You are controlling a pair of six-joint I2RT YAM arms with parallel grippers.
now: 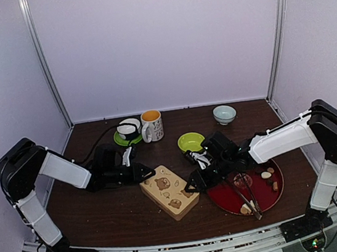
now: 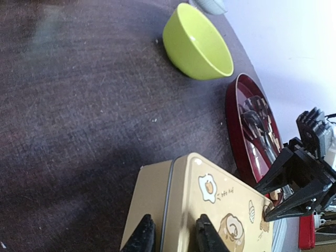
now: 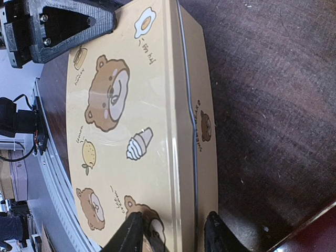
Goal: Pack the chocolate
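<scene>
Two pincers meet at one tin, a tan box with cartoon bears on its closed lid, lying flat on the dark table. The left gripper is clamped on the tin's far-left corner, one finger against the side wall and the other on the lid. The right gripper grips the opposite edge the same way, with the lid's rim between its fingers. The chocolate, in white, tan and brown pieces, lies scattered on the red plate just right of the tin. It is behind the right gripper's tips and well apart from the left gripper. Metal tongs rest across that plate.
</scene>
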